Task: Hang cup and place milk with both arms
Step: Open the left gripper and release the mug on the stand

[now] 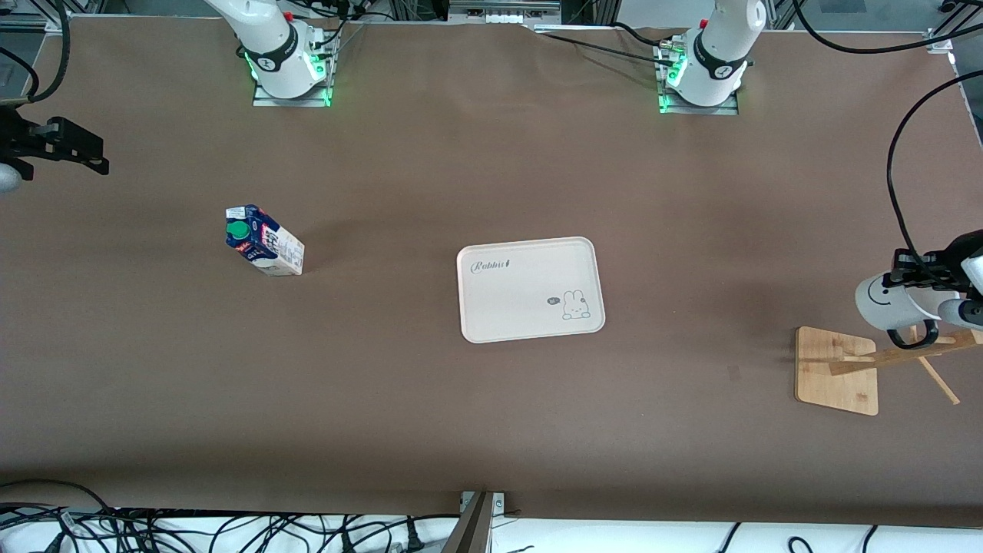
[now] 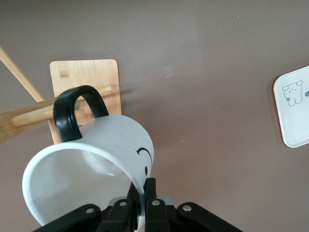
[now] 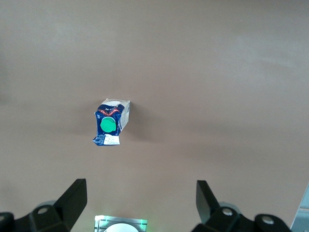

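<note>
- Left gripper (image 2: 141, 203) first, over the left arm's end of the table: its fingers (image 2: 150, 191) are clamped tight on the rim wall of the cup (image 2: 104, 159), one inside, one outside.
- The cup hangs tipped on its side, mouth toward the wrist camera, black handle (image 2: 77, 112) pointing away from the fingers and the smiley face (image 2: 143, 155) just above the pinch.
- Here's the relation that matters: the handle loop sits right over a wooden peg (image 2: 46, 112) of the rack (image 1: 837, 369), peg running crosswise to the loop. My read: the loop must line up with that peg's tip to slide on.
- Out at mid-table, the tray (image 1: 530, 288) lies flat, with "Rabbit" in script and a little bunny drawing.
- Right gripper (image 3: 140, 203) hovers at the right arm's end, fingers spread wide, empty.
- The milk (image 3: 111, 123) stands upright on the table well below and ahead of those open fingers, green cap facing up; its print is too small to read. The right arm is the nearer one.
</note>
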Controlling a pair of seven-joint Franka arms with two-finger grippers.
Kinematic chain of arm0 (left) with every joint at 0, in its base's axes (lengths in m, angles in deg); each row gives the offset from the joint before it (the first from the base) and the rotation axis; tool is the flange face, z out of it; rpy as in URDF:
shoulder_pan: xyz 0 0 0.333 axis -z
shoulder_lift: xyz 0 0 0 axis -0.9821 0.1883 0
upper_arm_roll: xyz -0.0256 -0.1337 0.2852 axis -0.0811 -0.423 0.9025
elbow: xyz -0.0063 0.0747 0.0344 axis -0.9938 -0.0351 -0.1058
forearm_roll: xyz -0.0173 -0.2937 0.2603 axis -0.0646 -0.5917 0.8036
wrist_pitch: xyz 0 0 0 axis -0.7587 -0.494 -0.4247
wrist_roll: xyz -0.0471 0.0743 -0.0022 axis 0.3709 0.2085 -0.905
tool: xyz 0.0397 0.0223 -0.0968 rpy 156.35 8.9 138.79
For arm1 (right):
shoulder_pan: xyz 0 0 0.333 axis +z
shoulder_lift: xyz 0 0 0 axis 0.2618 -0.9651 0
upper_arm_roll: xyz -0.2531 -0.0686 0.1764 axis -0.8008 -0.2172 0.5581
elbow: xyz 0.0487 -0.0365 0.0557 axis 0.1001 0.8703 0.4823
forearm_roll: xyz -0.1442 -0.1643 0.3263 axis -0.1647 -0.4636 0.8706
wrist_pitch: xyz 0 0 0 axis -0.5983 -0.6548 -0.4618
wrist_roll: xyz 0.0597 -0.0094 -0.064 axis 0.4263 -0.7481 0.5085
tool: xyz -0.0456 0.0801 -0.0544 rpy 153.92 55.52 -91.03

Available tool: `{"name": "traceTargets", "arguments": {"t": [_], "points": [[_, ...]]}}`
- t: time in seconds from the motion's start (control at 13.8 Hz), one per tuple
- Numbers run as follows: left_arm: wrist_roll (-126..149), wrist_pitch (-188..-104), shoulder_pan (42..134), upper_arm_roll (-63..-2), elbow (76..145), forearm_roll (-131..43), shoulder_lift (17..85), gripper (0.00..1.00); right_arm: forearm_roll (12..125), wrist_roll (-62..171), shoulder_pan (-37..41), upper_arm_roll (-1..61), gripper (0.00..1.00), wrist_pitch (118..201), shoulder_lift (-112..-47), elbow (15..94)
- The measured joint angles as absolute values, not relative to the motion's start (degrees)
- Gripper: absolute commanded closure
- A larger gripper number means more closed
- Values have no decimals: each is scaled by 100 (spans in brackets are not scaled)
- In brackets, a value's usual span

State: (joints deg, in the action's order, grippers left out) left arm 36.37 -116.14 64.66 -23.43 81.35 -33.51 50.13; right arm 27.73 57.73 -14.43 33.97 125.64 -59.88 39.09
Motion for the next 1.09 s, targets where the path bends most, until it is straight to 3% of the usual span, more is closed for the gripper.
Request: {"name": "traceTargets", "arguments": {"t": [0.29, 0.44, 0.58, 0.65, 0.73, 1.09], "points": [[3716, -11616, 6411, -2340, 8135, -3350, 5013, 100, 3013, 5782, -1443, 3401, 0, 12602, -6081, 3909], [3767, -11616, 6314, -2332, 8136, -3349, 5022, 93, 3060, 5783, -1444, 3400, 0, 12608, -6116, 3909], [3847, -11616, 6248, -2331, 8135, -3349, 5040, 73, 3060, 5783, -1445, 3398, 0, 12605, -6118, 3909], [3870, -11615, 6240, -2329, 8136, -3335, 5047, 46, 3060, 5783, -1446, 3395, 0, 12604, -6118, 3909], [3875, -11613, 6243, -2333, 8136, -3292, 5051, 0, 3060, 5783, -1451, 3391, 0, 12603, -6118, 3909], [3880, -11596, 6287, -2382, 8134, -3094, 5052, 0, 2949, 5789, -1476, 3387, 0, 12605, -6119, 3909]]}}
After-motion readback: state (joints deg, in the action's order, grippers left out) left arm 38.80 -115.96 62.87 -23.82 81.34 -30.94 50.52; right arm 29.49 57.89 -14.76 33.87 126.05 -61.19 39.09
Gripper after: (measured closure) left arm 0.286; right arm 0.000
